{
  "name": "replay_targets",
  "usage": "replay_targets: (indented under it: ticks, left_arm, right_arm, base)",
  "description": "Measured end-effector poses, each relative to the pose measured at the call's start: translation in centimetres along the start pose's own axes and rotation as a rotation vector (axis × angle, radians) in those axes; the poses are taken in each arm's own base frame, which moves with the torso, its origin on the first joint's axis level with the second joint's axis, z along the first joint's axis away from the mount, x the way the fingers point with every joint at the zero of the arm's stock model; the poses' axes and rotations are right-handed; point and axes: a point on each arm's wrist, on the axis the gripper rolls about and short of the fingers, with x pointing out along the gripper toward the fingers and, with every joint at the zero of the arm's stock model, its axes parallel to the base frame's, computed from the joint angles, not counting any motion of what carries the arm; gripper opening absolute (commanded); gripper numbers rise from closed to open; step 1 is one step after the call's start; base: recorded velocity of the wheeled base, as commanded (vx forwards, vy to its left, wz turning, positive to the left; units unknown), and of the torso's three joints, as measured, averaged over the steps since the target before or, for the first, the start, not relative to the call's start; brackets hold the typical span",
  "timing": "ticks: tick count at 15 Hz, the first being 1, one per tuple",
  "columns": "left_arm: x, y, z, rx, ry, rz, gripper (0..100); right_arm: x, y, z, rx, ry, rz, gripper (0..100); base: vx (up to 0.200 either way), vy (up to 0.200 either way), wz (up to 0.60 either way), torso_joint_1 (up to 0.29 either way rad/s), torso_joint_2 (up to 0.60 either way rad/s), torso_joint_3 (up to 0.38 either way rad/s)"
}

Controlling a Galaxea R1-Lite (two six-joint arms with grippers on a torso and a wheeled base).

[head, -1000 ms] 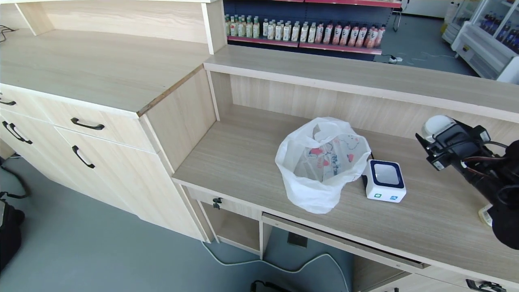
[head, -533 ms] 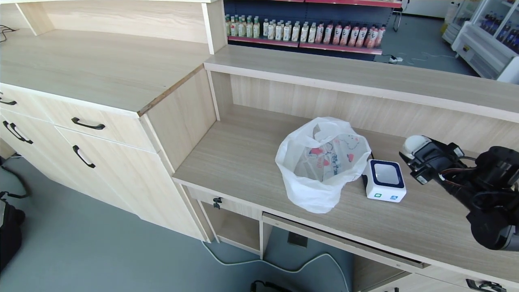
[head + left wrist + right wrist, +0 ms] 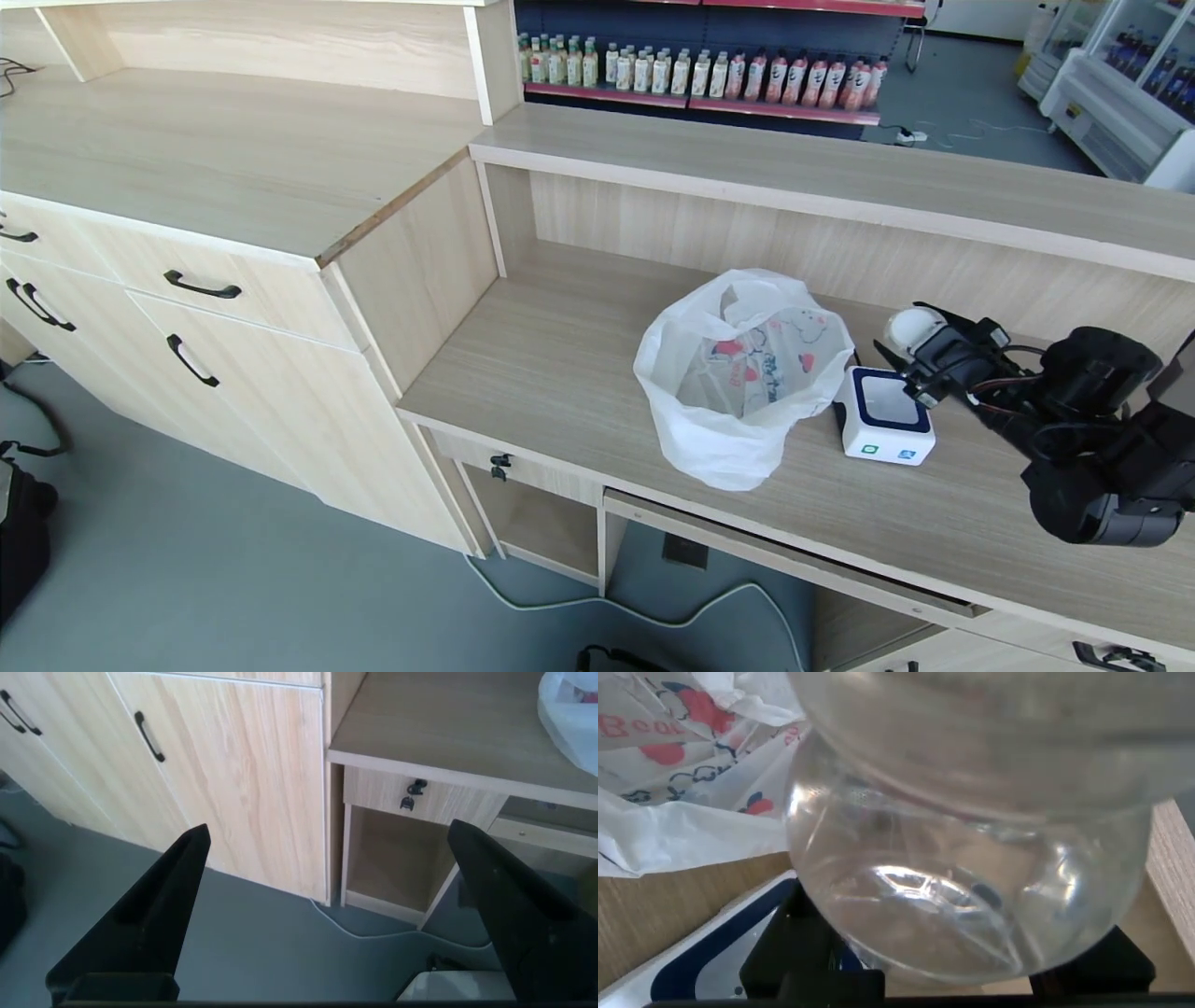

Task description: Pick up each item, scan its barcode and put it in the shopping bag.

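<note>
A white shopping bag (image 3: 738,373) with red print stands open on the wooden counter (image 3: 560,373). Right beside it sits a small white scanner (image 3: 885,415) with a dark-framed window. My right gripper (image 3: 934,359) is shut on a clear bottle (image 3: 910,327) and holds it just above the scanner's far right corner. In the right wrist view the bottle's rounded end (image 3: 971,887) is close up, with the scanner (image 3: 701,961) and the bag (image 3: 691,765) behind it. My left gripper (image 3: 322,915) is open and holds nothing, high over the grey floor in front of the cabinet.
A raised ledge (image 3: 794,168) runs along the back of the counter. A taller cabinet (image 3: 215,299) with black handles stands to the left. Under the counter's front edge are a locked drawer (image 3: 411,793) and an open niche. Shelves of bottles (image 3: 700,75) stand beyond.
My right arm has carried the bottle leftward and lower, from the counter's right end to just over the scanner. The bag and the scanner have not moved.
</note>
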Motion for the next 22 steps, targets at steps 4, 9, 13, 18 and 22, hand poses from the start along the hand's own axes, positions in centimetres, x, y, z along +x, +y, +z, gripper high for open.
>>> replay_targets:
  ticks: [4, 9, 13, 18, 22]
  left_arm:
    - [0.0, 0.0, 0.0, 0.000, 0.000, 0.000, 100]
    - [0.0, 0.0, 0.0, 0.000, 0.000, 0.000, 100]
    - [0.0, 0.0, 0.0, 0.000, 0.000, 0.000, 100]
    - [0.0, 0.0, 0.0, 0.000, 0.000, 0.000, 100]
    - [0.0, 0.0, 0.0, 0.000, 0.000, 0.000, 100]
  right_arm:
    - [0.8, 1.8, 0.1, 0.018, -0.050, 0.066, 0]
    - [1.2, 2.8, 0.1, 0.025, -0.064, 0.087, 0]
    - [1.2, 2.7, -0.1, 0.032, -0.060, 0.086, 0]
    - [0.4, -0.6, 2.7, 0.181, -0.092, 0.039, 0]
    - [-4.4, -4.9, 5.9, 0.619, 0.054, -0.137, 0]
  base:
    - [0.000, 0.000, 0.00, 0.000, 0.00, 0.000]
    - [0.000, 0.000, 0.00, 0.000, 0.00, 0.000]
    - [0.000, 0.000, 0.00, 0.000, 0.00, 0.000]
    - [0.000, 0.000, 0.00, 0.000, 0.00, 0.000]
    - [0.000, 0.000, 0.00, 0.000, 0.00, 0.000]
